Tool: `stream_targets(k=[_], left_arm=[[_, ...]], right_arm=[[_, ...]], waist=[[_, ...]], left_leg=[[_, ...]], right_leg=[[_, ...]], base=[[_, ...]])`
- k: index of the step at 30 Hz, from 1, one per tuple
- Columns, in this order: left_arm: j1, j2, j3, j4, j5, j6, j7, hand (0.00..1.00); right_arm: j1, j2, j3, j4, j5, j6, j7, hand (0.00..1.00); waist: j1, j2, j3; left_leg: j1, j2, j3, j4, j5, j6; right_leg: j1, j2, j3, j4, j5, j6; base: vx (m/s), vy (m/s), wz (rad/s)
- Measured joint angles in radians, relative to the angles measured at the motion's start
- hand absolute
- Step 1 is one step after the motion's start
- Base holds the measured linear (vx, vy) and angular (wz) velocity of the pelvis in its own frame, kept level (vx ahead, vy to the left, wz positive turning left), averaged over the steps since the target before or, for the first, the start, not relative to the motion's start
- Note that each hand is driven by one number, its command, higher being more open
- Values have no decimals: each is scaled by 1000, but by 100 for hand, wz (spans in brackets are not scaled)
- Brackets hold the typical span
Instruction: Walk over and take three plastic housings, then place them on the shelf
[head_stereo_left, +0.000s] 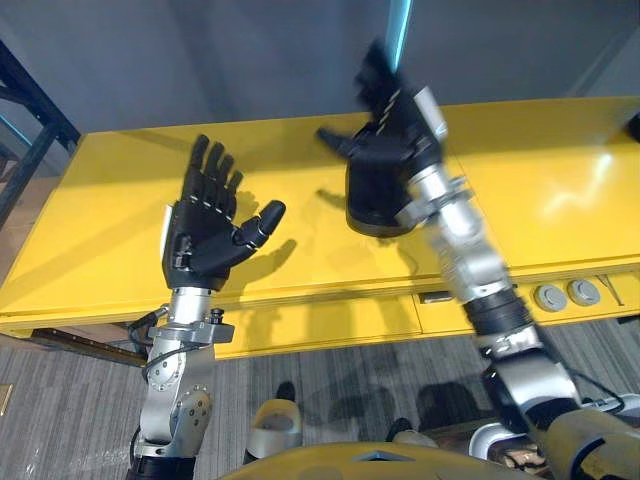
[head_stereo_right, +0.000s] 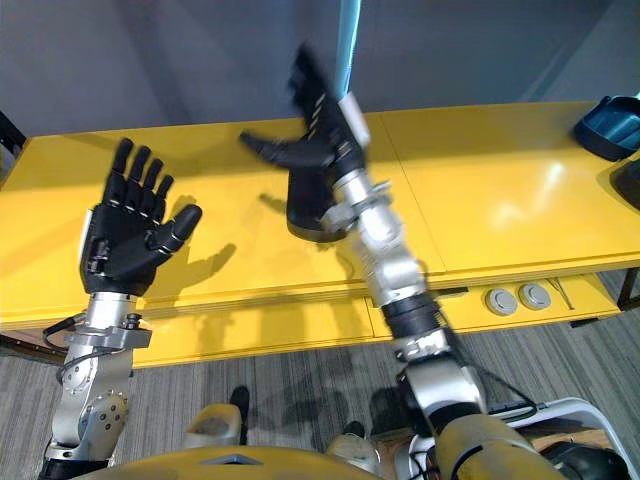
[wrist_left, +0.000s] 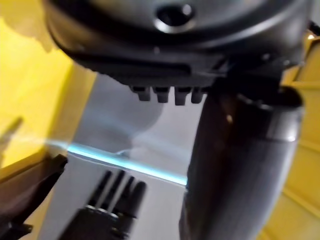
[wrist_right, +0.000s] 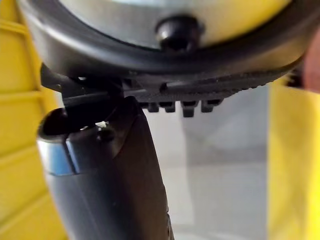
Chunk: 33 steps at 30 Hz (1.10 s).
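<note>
One black plastic housing (head_stereo_left: 368, 203) stands on the yellow table (head_stereo_left: 110, 200), a little right of the middle. My right hand (head_stereo_left: 388, 128) is raised high, in front of the housing in my view; its fingers are straight, its thumb is spread to the left, and it holds nothing. Its wrist covers the housing's right side. My left hand (head_stereo_left: 205, 228) hovers over the left part of the table, palm inward and open, with nothing in it. That hand is well to the left of the housing. In each wrist view the thumb (wrist_left: 240, 165) (wrist_right: 110, 175) stands out straight.
A blue-green tray (head_stereo_right: 610, 125) sits at the table's far right, with another dark object (head_stereo_right: 630, 185) at the edge beside it. Two round grey parts (head_stereo_right: 516, 298) lie on a ledge below the table's front. A dark shelf frame (head_stereo_left: 30, 130) stands at the left.
</note>
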<state>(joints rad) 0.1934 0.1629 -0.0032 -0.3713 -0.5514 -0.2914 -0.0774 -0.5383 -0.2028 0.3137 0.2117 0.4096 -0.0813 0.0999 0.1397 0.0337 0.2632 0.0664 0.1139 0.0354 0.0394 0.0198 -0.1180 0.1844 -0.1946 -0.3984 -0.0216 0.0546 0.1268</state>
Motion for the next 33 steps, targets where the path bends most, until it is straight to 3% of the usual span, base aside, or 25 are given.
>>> stream_targets(k=[4, 9, 15, 22, 33], left_arm=[[21, -39, 6, -14, 13, -17, 34, 100], [55, -44, 12, -76, 52, -46, 59, 100], [62, -72, 18, -109, 52, -66, 88, 100], [109, -78, 6, -109, 52, -76, 116, 100], [130, -78, -40, -108, 52, -77, 128, 100]], right_arm=[[45, 113, 82, -2, 51, 4, -2, 100], [104, 176, 143, -22, 89, -15, -25, 100], [140, 183, 234, -29, 83, -14, -108, 100], [262, 183, 247, -64, 67, 11, -227, 100], [372, 167, 219, -151, 25, 10, -285, 100]], waist=[[4, -15, -7], [3, -45, -24], [-6, -41, -27], [-29, -42, -50], [-66, -33, -59]], left_leg=[[10, 3, -1, -19, 8, -4], [10, 2, 2, -25, 7, -4], [8, 3, 8, -26, 6, -5], [-20, 4, 23, -23, 6, -5], [-20, 6, 50, -23, -2, -5]], right_leg=[[3, 4, -1, -3, -1, -1], [1, 4, 0, -8, -2, -3], [-11, 4, 5, -8, -4, -6], [-48, 4, 25, -2, -4, -6], [-65, 4, 51, 2, -4, -6]], base=[[0, 0, 0], [0, 0, 0], [-1, 3, -2], [25, 9, -5], [0, 6, -6]])
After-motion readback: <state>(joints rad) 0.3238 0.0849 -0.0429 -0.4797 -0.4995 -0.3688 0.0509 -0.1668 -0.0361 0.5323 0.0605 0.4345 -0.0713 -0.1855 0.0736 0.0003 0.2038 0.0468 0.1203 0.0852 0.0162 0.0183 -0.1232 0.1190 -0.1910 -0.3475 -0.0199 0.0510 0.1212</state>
